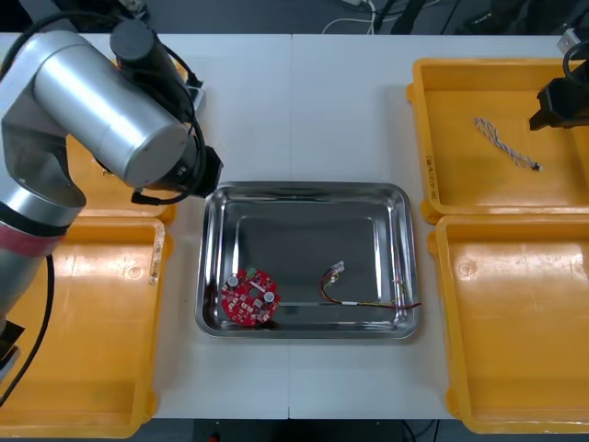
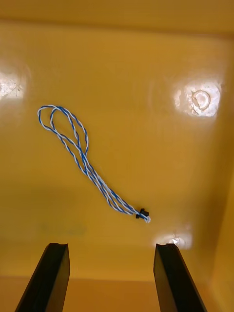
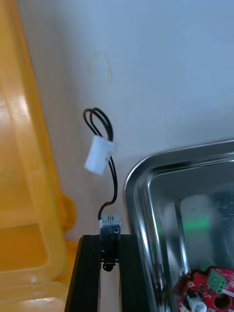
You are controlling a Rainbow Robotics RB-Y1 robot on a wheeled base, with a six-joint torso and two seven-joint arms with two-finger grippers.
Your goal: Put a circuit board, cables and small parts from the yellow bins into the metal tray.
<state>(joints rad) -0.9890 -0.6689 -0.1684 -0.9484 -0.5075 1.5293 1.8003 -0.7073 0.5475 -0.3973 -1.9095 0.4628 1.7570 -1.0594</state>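
My left gripper [image 3: 109,261] is shut on the metal end of a black cable [image 3: 113,165] with a white connector [image 3: 100,154]. It holds the cable over the table just outside the far left corner of the metal tray [image 3: 139,195]. In the tray [image 1: 304,191] lie a round red circuit board [image 1: 249,296] and a red and yellow cable [image 1: 363,293]. My right gripper [image 2: 112,278] stands open above the far right yellow bin [image 1: 433,138], a little short of a twisted blue and white cable [image 2: 85,161] that lies loose on the bin floor [image 1: 504,143].
The left arm [image 1: 101,101] covers much of the far left yellow bin. The near left bin [image 1: 92,331] and near right bin [image 1: 515,322] flank the tray. A bin wall [image 3: 34,161] runs close beside the left fingers.
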